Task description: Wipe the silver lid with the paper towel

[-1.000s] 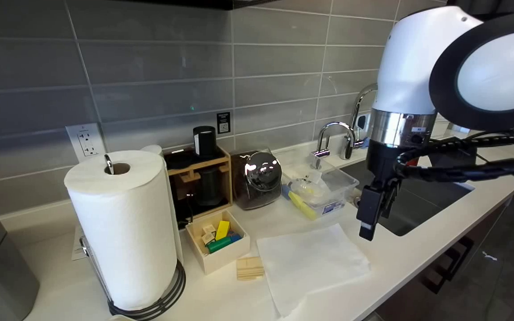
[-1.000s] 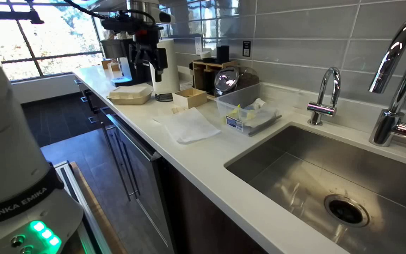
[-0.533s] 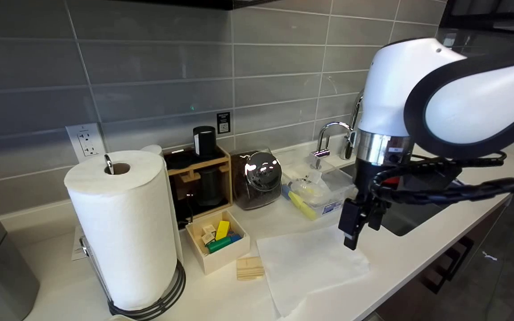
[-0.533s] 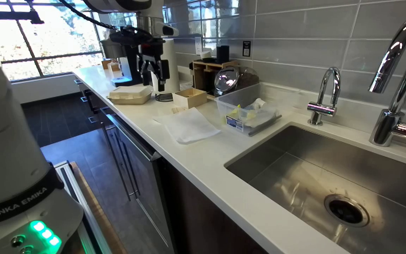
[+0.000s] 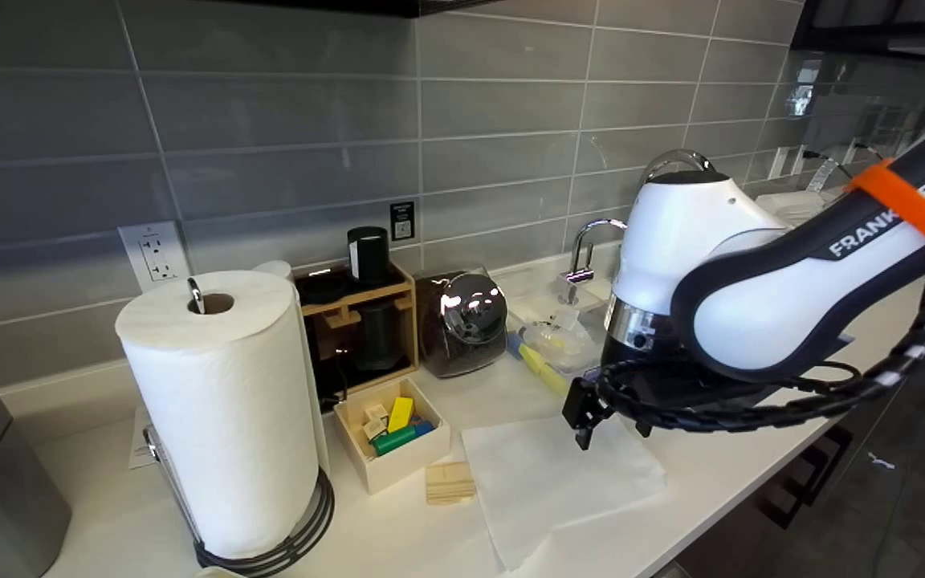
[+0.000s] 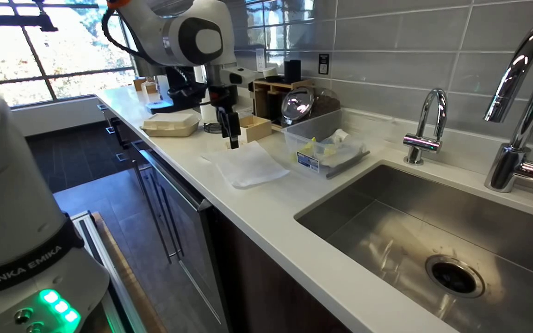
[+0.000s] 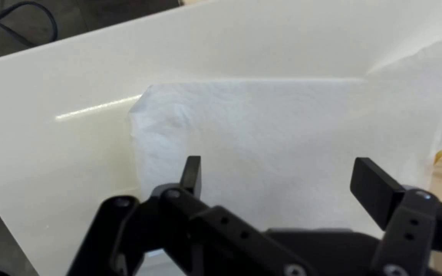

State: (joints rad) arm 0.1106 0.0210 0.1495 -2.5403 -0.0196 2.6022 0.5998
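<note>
White arm bears "FRANKA EMIKA"; its spread claw overhangs wrinkled paper towel near the bench's front edge.

In an exterior view, the pincer is seen obliquely from above, toward the tiled wall; in an exterior view, farther off, past the sink. The paper towel below the pincer, shared by both, is seen closely in the wrist view.
</note>
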